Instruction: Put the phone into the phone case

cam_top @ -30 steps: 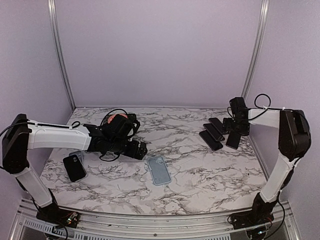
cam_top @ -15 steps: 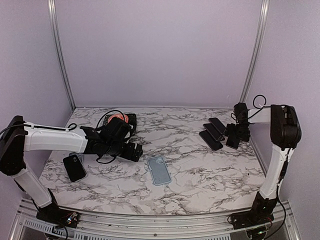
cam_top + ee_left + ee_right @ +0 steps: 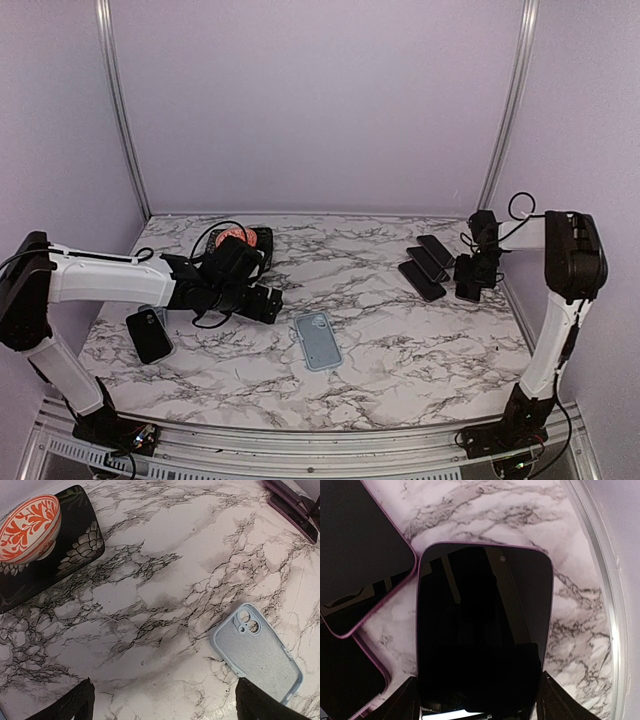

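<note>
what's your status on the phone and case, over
Left hand open, hovering by the empty case. Right hand astride a phone, grip unclear. Other phones close beside.

White-shelled arms, black joints, black cables looping (at both wrists)

- Marble table, white with dark veins.
- Pale blue phone case, lower centre.
- Dark phones, fanned at right.
- Black tray, upper left.
- Black phone-like item, lower left.

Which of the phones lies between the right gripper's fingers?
The rightmost phone, nearest the table's right edge. The right gripper straddles it, while the other phones lie to its left, outside the fingers.
</note>
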Tool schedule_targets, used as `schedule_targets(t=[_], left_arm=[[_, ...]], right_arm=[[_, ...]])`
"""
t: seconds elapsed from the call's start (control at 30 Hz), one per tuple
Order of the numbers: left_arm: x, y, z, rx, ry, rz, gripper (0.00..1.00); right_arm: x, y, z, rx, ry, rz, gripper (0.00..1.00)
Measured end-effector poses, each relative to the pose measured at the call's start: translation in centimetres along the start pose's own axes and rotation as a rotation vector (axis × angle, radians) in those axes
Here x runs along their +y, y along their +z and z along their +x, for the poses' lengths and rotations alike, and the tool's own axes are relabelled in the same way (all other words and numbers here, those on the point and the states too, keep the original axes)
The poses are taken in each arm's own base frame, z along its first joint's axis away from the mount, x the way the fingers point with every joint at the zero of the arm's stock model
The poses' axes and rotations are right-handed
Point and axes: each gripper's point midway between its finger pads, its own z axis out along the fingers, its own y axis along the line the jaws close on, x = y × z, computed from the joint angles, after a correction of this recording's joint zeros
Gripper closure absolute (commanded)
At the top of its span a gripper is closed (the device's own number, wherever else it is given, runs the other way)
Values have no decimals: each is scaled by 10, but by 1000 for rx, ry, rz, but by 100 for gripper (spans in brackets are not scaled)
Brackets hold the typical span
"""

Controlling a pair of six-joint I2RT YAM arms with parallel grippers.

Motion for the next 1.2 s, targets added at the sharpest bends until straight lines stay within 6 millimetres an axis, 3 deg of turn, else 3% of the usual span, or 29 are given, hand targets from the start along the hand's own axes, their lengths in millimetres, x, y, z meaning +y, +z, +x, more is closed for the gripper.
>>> schedule_targets(t=[0.27,0.43,0.57,0.67,0.83,1.03,1.2], left_arm=[[2,4,5,15,11,-13,1],[2,5,6,20,31,-15,1],[2,5,5,20,39,-15,1],[2,5,5,19,42,-15,1],[3,5,5,20,53,-19,1],[5,5,5,18,56,-29,1],[5,5,5,18,59,-32,1]], right_arm=[[-14,-23,50,103,-86,-2,38],[-19,-40,89,208,-131,-31,23],[-21,-45,105,263,-143,-38,14],[-21,-44,104,282,-146,-38,8],[-18,-41,99,294,-145,-39,9],[-16,-40,98,297,-140,-48,19],[-15,-40,98,293,-138,-46,34]])
